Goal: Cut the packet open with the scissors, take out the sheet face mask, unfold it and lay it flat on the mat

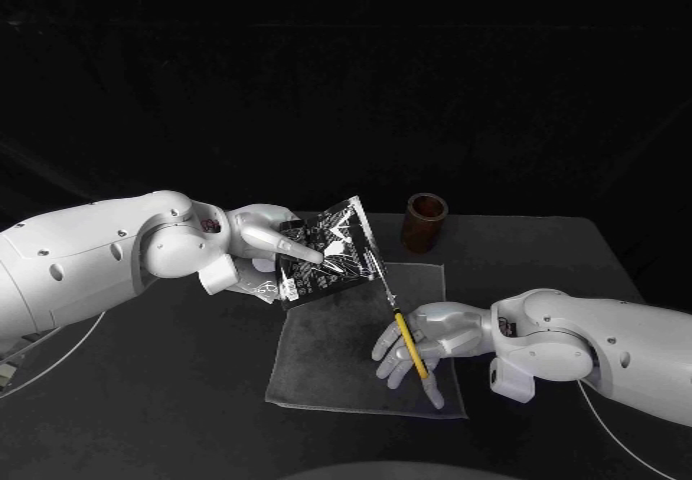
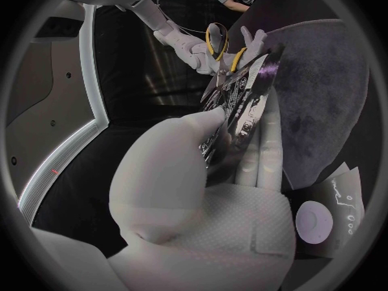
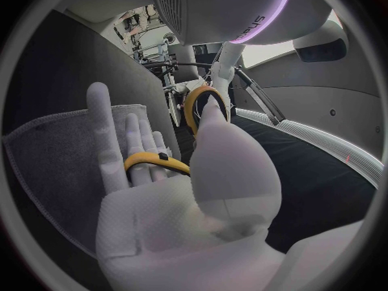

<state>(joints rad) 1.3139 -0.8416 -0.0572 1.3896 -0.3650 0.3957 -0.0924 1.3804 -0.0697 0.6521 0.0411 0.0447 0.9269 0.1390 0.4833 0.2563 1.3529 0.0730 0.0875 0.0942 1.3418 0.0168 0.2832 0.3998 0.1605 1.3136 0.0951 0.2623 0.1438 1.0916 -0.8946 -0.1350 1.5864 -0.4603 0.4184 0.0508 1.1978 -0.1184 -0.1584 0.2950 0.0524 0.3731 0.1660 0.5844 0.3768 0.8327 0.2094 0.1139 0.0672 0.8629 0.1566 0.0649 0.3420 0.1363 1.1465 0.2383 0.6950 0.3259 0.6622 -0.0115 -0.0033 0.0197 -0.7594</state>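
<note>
- Just left of centre in the head view, the left hand (image 1: 263, 244) holds the packet (image 1: 335, 250) raised over the table (image 1: 159, 400). The left wrist view shows the thumb pressed on its printed face and the fingers behind.
- Lower right of centre, the right hand (image 1: 421, 338) grips the scissors (image 1: 411, 345) by their yellow handles. The right wrist view shows the thumb in one loop and fingers in the other, with one finger stretched out straight.
- The blades point up the frame and reach the packet's lower right edge; I cannot tell how far apart they are.
- The grey mat (image 1: 325, 372) lies flat at lower centre, beneath the packet and the scissors.
- A brown cylinder (image 1: 424, 222) stands upright just beyond the mat's upper right corner.
</note>
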